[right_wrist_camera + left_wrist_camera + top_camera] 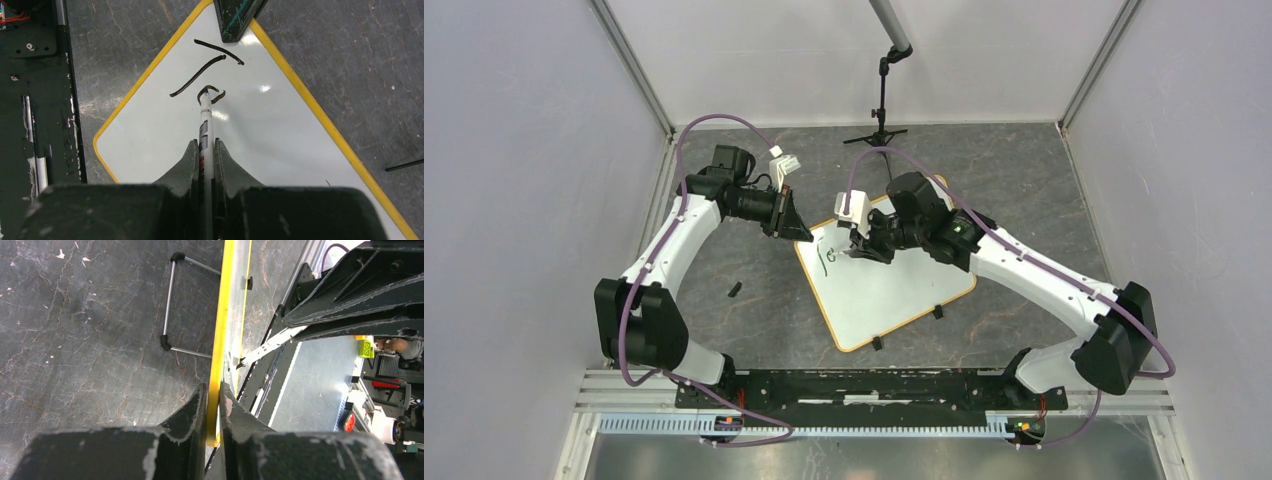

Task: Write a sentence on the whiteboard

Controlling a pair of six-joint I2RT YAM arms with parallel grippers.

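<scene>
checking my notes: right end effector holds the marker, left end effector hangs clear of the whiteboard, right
No: the left end effector grips the whiteboard by its yellow rim, as the left wrist view shows. The right end effector does hold the marker.

From my console: whiteboard, white with a yellow-orange rim; strokes on it, black; marker, white barrel banded grey and red. Table, dark grey with pale marble veining (rusty tints in places). I see the left arm and right arm white with black joints, their cables purple.
</scene>
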